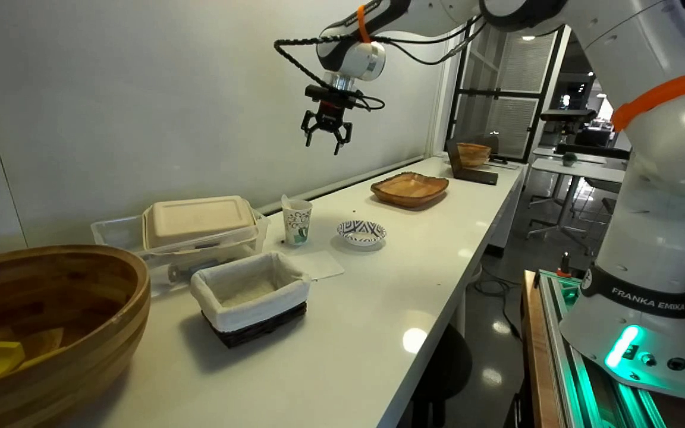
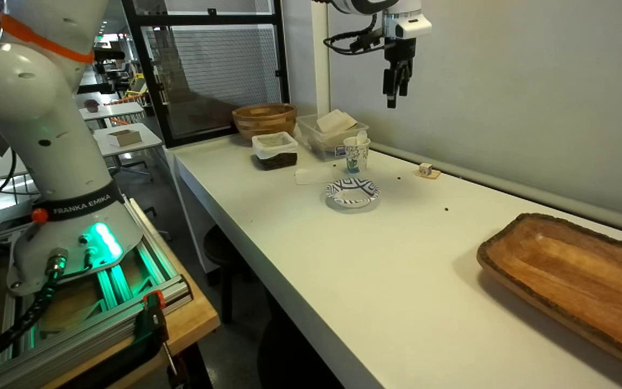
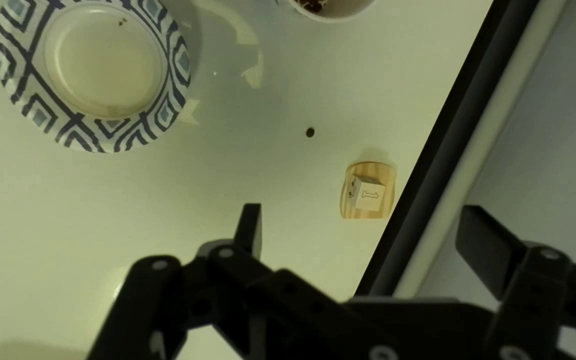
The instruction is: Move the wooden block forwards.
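The wooden block, a small pale cube with printed faces, sits on a flat, striped wooden piece near the wall. In the wrist view the block (image 3: 369, 195) and the wooden piece (image 3: 363, 168) show between and a little beyond my open fingers (image 3: 368, 232). In an exterior view the block (image 2: 425, 168) on its piece (image 2: 434, 175) lies by the wall rail; I cannot make it out in an exterior view from across the table. My gripper (image 1: 323, 147) is open, holds nothing, points down and hangs well above the table; it also shows from its side (image 2: 397, 100).
A patterned plate (image 2: 352, 185) and a paper cup (image 2: 356, 158) stand near the block. A brown wooden tray (image 2: 565, 281) lies farther along the table. A lined basket (image 1: 250, 291), a plastic container (image 1: 200, 252) and a wooden bowl (image 1: 81, 362) stand at the other end. A dark gap and rail (image 3: 448, 165) border the wall.
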Available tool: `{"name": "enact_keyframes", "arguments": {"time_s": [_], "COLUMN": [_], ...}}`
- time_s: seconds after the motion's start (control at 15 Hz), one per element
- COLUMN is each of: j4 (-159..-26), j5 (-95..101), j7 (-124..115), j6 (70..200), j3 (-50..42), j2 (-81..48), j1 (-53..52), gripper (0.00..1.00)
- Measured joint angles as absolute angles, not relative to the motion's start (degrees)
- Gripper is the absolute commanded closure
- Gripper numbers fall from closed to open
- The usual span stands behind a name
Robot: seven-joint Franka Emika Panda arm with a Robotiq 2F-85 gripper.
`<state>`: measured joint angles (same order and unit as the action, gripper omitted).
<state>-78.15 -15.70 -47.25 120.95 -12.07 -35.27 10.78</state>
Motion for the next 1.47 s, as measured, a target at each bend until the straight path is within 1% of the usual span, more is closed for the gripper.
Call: {"name": "enact_keyframes", "arguments": {"time_s": [0.4,0.8,1.13,1.47], "j4": [-61.7,-46.61,-35.96,-31.77], "j5": [-15.64,-15.81,-16.24,-16.23], "j7": [-51.66,-52.64,-52.95,-52.95], "j6": [120.99,121.0,121.0,121.0], "j3": [-11.88,-11.06,-9.07,-4.95], "j2": [-51.85,-65.12,-72.52,-76.52], "j1": [12.44,15.95,17.95,19.94], "gripper": [0.0,0.0,0.0,0.0]}}
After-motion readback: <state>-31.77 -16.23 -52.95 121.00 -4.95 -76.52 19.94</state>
